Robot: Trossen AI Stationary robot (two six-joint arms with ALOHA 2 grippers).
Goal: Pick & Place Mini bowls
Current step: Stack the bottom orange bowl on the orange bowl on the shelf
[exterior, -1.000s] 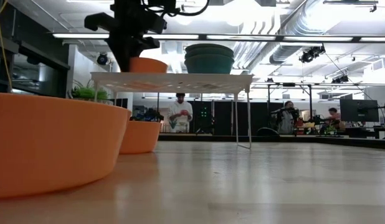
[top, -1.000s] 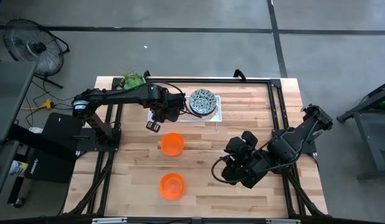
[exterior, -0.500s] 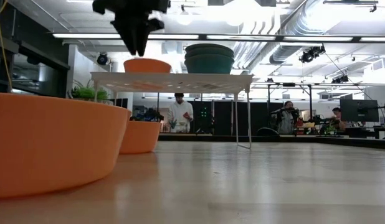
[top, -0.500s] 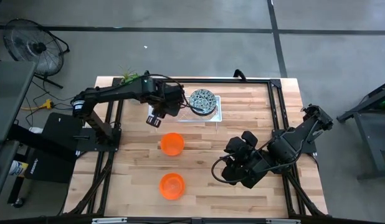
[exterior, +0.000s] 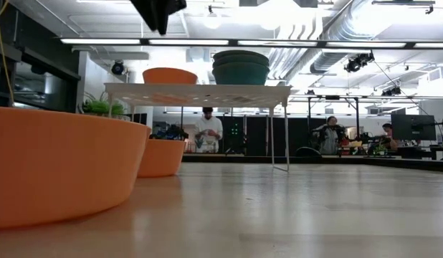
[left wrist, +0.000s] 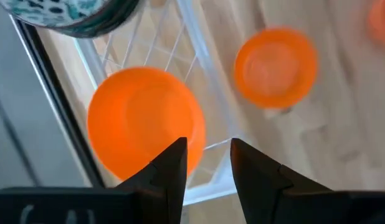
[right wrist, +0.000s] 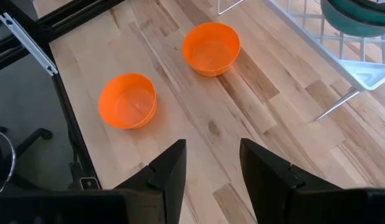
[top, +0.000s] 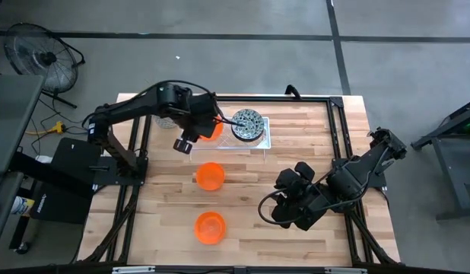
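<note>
No brand, label or readable writing is seen on anything.

Taking the white wire rack (top: 242, 137) as the landmark: it stands at the far edge of the table (top: 349, 122), near the middle of that edge. Off the rack's left end, a green plant (exterior: 99, 106) is glimpsed in the low view. The left claw (top: 185, 144) is held in the air just off the rack's left end, above rack height, its fingers (left wrist: 171, 168) released with a narrow gap between them and nothing grasped. An orange bowl (top: 211, 128) is seen sitting on the left part of the rack top, just beside and below this claw, not touching it. On the right part of the rack a stack of patterned bowls (top: 247, 124) is seen, set close to that orange bowl.

In front of the rack, two more orange bowls rest on bare wood: one (top: 210, 176) near the rack's front edge, the other (top: 210, 227) farther forward, close to the table's near edge. The two are well apart, with open board between them.

To the right and forward of the rack, the right claw (top: 267, 213) is parked low over the table, its fingers spread and empty. Wide open wood lies between it and the rack; both loose orange bowls are set to its left.
</note>
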